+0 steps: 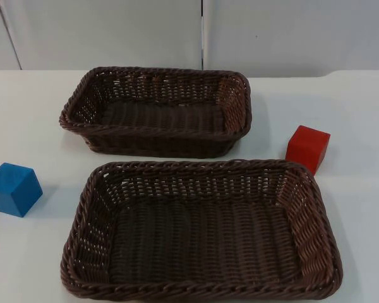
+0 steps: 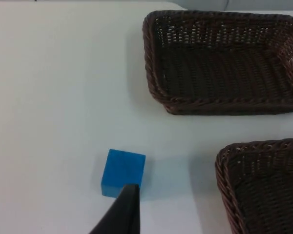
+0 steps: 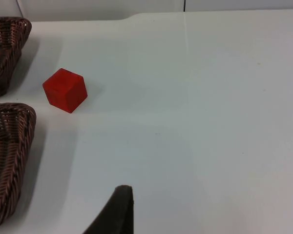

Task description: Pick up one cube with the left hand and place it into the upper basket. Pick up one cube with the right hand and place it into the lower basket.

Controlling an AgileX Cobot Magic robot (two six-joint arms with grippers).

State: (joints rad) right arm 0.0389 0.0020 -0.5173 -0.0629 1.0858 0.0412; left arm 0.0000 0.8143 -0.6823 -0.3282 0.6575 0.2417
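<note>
Table [image 1: 25, 101]: white top, grey wall along its far edge; everything you need sits on it.
Lower basket [image 1: 202, 287]: big brown wicker one at the near edge, nothing in it yet.
Upper basket [image 1: 155, 131]: same weave, toward the far edge, also waiting for its cube.
Blue cube [image 1: 13, 189]: near the left edge, just beside the lower basket's left rim. That's your left-hand pick.
Red cube [image 1: 307, 148]: right side, close to the lower basket's far right corner, turned a bit corner-on.
Left gripper [image 2: 121, 214]: still well away from the blue cube; can't tell if the claw's apart or together. Move over to it and square up to the flat faces.
Right gripper [image 3: 118, 209]: well apart from the red cube; claw state, can't tell either. You'll want to twist to match the cube's angle before closing.
</note>
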